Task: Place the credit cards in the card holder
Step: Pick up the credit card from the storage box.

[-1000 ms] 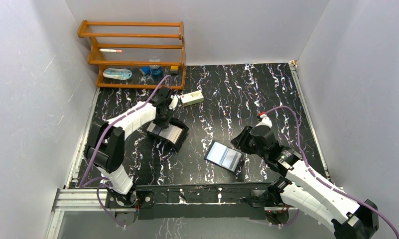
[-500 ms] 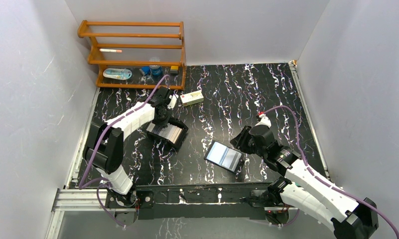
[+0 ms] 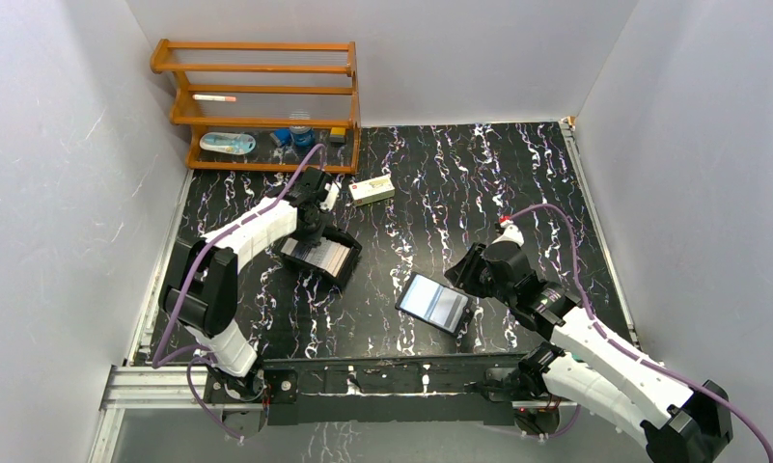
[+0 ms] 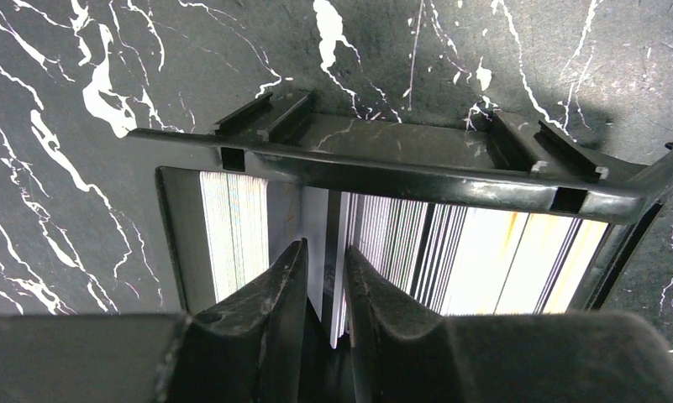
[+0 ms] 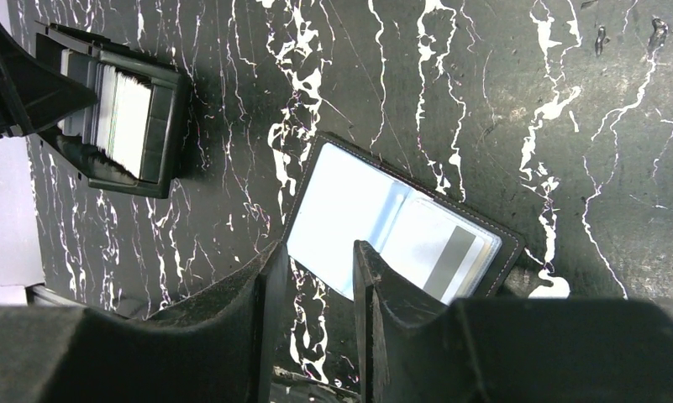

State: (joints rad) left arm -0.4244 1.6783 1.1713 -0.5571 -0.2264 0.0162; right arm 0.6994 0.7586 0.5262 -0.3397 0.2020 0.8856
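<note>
Left end effector (image 4: 326, 294), open around what seems one of the credit cards (image 4: 450, 252) at lower centre, may drag neighbours out of the black box (image 4: 383, 172).

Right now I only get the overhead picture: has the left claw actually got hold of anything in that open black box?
Observer: The left wrist view shows the left claw open around, not yet gripping, one pale plastic card among the white credit cards standing on edge in the black hinged plastic box.
Operator: And the other claw?
Observer: The right claw is open, above one edge of the flat black folding card holder, gripping nothing.
Operator: Is that holder empty?
Observer: No, a card with a dark stripe sits in one clear sleeve.
</note>
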